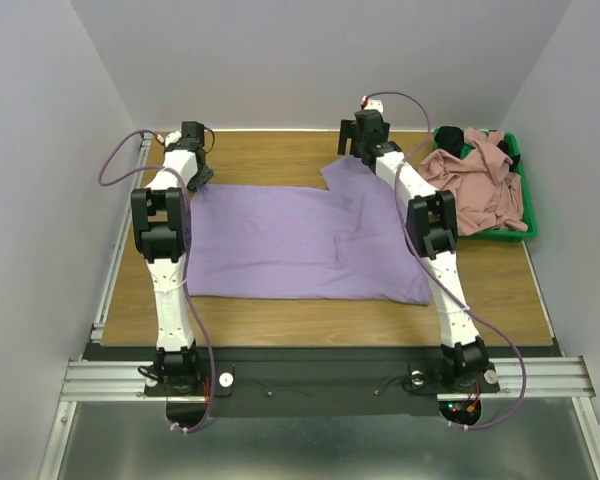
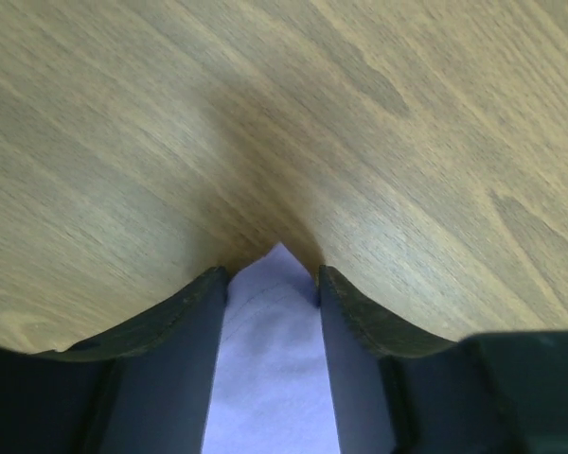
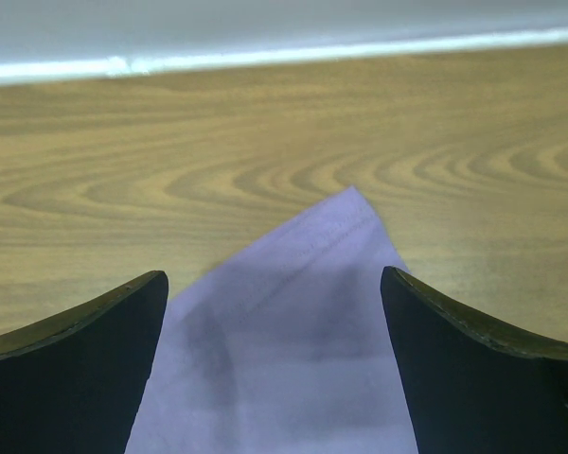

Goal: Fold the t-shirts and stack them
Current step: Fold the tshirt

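The lavender t-shirt (image 1: 300, 240) lies spread flat on the wooden table. My left gripper (image 1: 200, 178) is down at its far left corner. In the left wrist view the gripper (image 2: 273, 274) has its jaws narrowed but apart, with the flat shirt corner (image 2: 270, 378) between them. My right gripper (image 1: 352, 150) is at the shirt's far right corner. In the right wrist view it (image 3: 275, 284) is wide open with the pointed shirt corner (image 3: 284, 359) lying between the fingers. The dusty pink t-shirt (image 1: 480, 180) and the black t-shirt (image 1: 448, 138) lie crumpled in the bin.
The green plastic bin (image 1: 525, 232) stands at the table's right edge, beside the right arm. Grey walls close in the table at the back and on both sides. Bare wood (image 1: 270, 150) shows between the two grippers.
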### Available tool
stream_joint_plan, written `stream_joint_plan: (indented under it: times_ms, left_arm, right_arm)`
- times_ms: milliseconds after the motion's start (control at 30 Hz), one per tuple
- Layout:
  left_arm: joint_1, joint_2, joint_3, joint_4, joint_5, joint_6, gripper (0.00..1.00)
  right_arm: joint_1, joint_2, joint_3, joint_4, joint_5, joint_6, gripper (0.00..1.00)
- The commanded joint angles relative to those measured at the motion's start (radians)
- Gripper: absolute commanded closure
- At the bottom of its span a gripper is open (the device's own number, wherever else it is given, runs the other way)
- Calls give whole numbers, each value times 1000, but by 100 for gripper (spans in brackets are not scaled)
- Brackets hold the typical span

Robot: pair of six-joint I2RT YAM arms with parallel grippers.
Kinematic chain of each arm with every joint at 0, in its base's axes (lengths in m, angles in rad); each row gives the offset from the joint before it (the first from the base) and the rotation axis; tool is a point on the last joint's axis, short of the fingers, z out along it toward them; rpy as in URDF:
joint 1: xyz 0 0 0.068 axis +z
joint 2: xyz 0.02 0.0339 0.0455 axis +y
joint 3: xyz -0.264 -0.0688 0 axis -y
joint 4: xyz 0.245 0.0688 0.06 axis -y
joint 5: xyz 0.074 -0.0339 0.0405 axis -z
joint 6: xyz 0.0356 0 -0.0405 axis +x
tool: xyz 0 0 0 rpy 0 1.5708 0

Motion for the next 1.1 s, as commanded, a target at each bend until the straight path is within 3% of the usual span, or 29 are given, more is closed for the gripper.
stream_joint_plan:
  times_ms: [0, 67, 233, 267, 400, 467, 533, 633, 833, 900, 1067]
  left_arm:
    - [-4, 24, 40, -62, -33, 3, 65]
    - [-4, 24, 37, -65, -28, 6, 68]
    - [-4, 13, 26, -66, -24, 9, 89]
    - [-6, 12, 25, -68, -19, 12, 100]
    - [-4, -5, 2, -45, -2, 29, 100]
    - [-6, -20, -17, -34, -1, 33, 100]
    - [-4, -33, -30, -19, -1, 36, 100]
    - [-4, -52, -55, 0, 1, 36, 100]
    - [-4, -69, -69, 18, 18, 49, 100]
    - [-4, -80, -75, 24, 25, 56, 100]
    - [-32, -135, -139, 70, 48, 72, 100]
  right_arm:
    - [-8, 68, 75, 160, -32, -31, 0]
    - [-8, 96, 112, 172, -25, -32, 0]
    - [-14, 142, 122, 200, 21, -32, 0]
    - [-16, 148, 119, 201, 28, -31, 0]
    - [-17, 165, 80, 203, 27, -36, 0]
    - [-17, 155, 47, 203, 19, -37, 5]
    - [-17, 135, 5, 203, -1, -39, 17]
    - [-17, 112, -28, 203, -19, -43, 45]
    - [-16, 81, -45, 203, -19, -54, 75]
    - [-14, 58, -51, 203, -16, -52, 100]
    - [-14, -25, -98, 206, -27, -49, 100]
